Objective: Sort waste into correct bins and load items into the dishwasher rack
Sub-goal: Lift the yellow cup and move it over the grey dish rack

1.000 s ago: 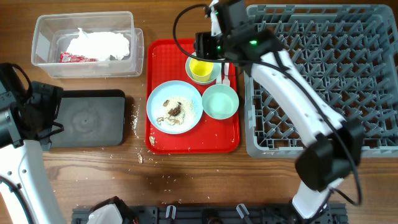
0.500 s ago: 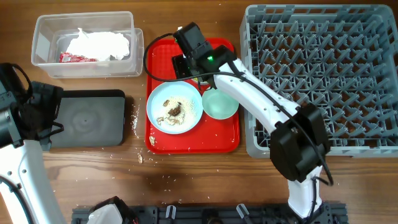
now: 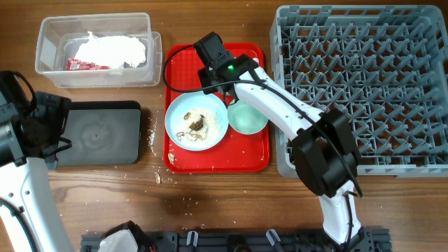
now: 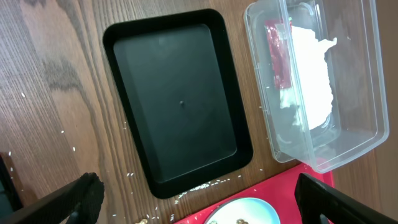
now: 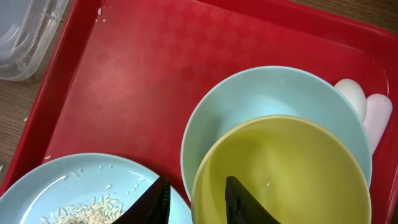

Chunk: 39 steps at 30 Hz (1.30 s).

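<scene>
My right gripper (image 5: 194, 186) hangs over the red tray (image 3: 183, 63), jaws narrowed but open. One finger is inside the yellow cup (image 5: 292, 174) and the other outside, with the cup's rim between them and no contact showing. The cup sits in the light blue bowl (image 5: 267, 93). White spoon and fork ends (image 5: 353, 94) poke out behind the bowl. The pale blue plate (image 3: 197, 120) holds food scraps (image 3: 196, 124), beside the mint-green bowl (image 3: 247, 115). My left gripper (image 4: 198, 183) stands wide open above the black tray (image 4: 180, 106), holding nothing.
The clear tub (image 3: 49, 49) at the back left holds white napkins (image 3: 112, 49) and a red wrapper (image 3: 84, 65). The grey dishwasher rack (image 3: 364, 84) fills the right side. Rice crumbs (image 3: 155, 136) lie on the wood between the black tray and the red tray.
My right arm has swung left and down from the red tray's back edge onto the yellow cup, and its jaws have narrowed. The left arm has not moved.
</scene>
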Each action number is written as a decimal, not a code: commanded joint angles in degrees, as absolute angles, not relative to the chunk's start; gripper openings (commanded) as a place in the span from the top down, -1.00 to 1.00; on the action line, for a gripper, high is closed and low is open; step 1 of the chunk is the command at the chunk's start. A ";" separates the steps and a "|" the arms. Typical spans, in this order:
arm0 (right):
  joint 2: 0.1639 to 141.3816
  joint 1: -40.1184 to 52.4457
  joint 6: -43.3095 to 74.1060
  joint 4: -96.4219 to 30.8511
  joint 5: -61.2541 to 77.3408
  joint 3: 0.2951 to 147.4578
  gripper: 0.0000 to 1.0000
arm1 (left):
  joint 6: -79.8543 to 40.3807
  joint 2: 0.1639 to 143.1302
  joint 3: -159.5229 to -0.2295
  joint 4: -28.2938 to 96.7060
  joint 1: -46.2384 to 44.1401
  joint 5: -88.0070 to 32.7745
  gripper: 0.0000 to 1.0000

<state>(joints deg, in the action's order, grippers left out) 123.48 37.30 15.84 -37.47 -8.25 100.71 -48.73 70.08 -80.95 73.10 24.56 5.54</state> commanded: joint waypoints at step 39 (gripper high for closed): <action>96.40 -22.65 -6.74 -71.53 51.59 101.49 0.91 | -48.40 70.11 -80.90 72.95 24.93 6.09 -1.00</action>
<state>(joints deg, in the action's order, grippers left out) 93.51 -18.61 3.53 -69.60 34.85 101.60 -48.73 70.08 -80.95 73.10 24.56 5.54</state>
